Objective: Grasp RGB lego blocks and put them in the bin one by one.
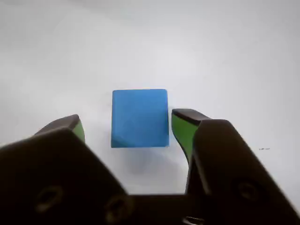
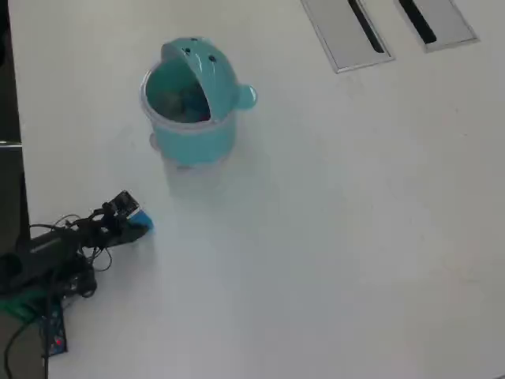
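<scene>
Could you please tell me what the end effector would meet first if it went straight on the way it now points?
Probably the blue block: in the wrist view it sits just ahead, between the open end effector pads, nearer the right one, though depth is unclear.

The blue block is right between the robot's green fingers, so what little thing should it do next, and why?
Probably close the gripper on the blue block. In the wrist view the block sits on the table between the two green-padded fingers, with a gap on each side, so nothing holds it yet. The teal bin is some way off, so it must be gripped before it can be carried there.
</scene>
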Robot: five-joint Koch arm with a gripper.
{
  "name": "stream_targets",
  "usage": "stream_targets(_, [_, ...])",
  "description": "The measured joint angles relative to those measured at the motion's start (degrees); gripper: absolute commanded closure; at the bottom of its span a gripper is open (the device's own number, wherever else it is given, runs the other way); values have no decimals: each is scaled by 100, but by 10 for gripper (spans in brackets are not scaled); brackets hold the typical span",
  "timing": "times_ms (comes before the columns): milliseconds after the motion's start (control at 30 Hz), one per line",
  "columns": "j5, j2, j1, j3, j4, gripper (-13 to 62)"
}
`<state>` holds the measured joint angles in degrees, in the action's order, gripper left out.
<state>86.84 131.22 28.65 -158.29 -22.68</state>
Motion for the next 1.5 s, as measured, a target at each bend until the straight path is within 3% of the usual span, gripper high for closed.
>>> stream_targets(1133, [0, -650, 70, -9, 598, 200])
stream_targets(1500, [-422, -756, 211, 114, 598, 392])
